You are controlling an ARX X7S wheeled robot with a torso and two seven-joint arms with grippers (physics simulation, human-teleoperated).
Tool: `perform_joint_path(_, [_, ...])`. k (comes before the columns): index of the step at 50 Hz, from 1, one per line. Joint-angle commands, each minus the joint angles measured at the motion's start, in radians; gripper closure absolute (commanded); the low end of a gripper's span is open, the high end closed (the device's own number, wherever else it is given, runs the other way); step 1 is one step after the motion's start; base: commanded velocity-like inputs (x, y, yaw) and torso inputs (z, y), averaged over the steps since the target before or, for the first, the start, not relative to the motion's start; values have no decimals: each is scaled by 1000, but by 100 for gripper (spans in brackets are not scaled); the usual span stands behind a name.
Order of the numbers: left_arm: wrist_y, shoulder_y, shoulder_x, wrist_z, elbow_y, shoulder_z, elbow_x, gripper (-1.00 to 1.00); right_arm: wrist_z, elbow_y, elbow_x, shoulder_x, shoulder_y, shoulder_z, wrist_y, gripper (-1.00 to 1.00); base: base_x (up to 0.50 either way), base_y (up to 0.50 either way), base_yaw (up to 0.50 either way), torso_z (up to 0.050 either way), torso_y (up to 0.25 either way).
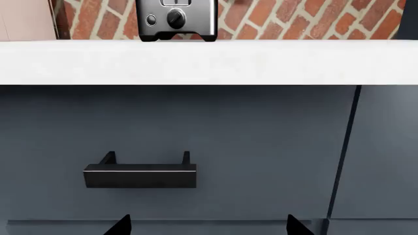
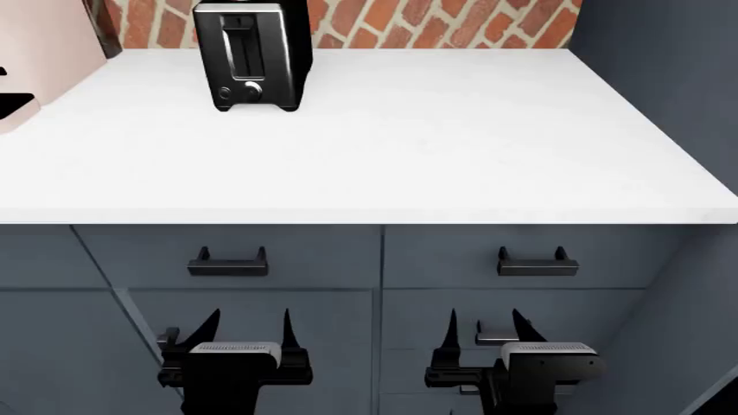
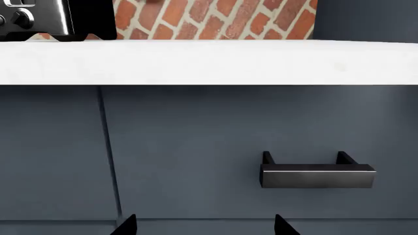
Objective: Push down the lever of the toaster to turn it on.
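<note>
Head view shows the toaster (image 2: 252,54) standing upright at the far left part of the white worktop (image 2: 461,138), close to the brick wall (image 2: 450,22) behind it. Its narrow front face is turned to the robot, and on this face there is a tall vertical slot; the lever (image 2: 235,19) sits at the upper end of this slot, near the top edge of the picture. Under the slot there are two small round knobs (image 2: 238,90) side by side. At the left border of the view a pale pink coffee machine (image 2: 41,52) is partly visible, beside the toaster but apart from it. Below the worktop are dark grey drawers, the left drawer handle (image 2: 228,264) and the right drawer handle (image 2: 537,263) each on its own front. The left hand (image 2: 244,327) and the right hand (image 2: 489,327) both hang low in front of the drawers, well apart from the toaster, and each has its two fingers spread apart with nothing between them. In the left wrist view the lower part of the toaster (image 1: 176,20) appears over the worktop edge (image 1: 209,61), with the knobs visible, and only the two dark fingertips (image 1: 121,225) show at the picture's border. In the right wrist view only a corner of the toaster (image 3: 39,19) is seen, and the fingertips (image 3: 126,225) stand apart in the same way.
</note>
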Motion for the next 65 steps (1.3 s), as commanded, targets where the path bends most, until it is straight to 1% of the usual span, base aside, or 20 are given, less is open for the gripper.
perform_joint_path(1, [7,4,-16,-19,2,20,-12,-100,21,-1,14,15,-4,-20,-1,-100,0,0,0,0,0])
perform_joint_path(9, [46,3,-43,-58,-19,60,-8,-100,49,-5,25,45,0,-58,16,-100,0,0,0,0,0])
perform_joint_path(22, [59,4,-68,-86,-24,90,-17,-100,74,-19,14,71,0,-102,35,-100,0,494,0,0,0])
perform_joint_path(50, [83,-6,-98,-128,-48,135,-32,-100,103,1,47,103,11,-143,39,-100,0,500,0,0,0])
perform_joint_path(52, [92,-5,-102,-126,-45,141,-33,-100,106,-4,56,103,4,-141,28,-100,0,0,0,0,0])
perform_joint_path(65, [81,-7,-115,-145,-42,154,-40,-100,117,-4,69,114,5,-159,31,-100,0,0,0,50,0])
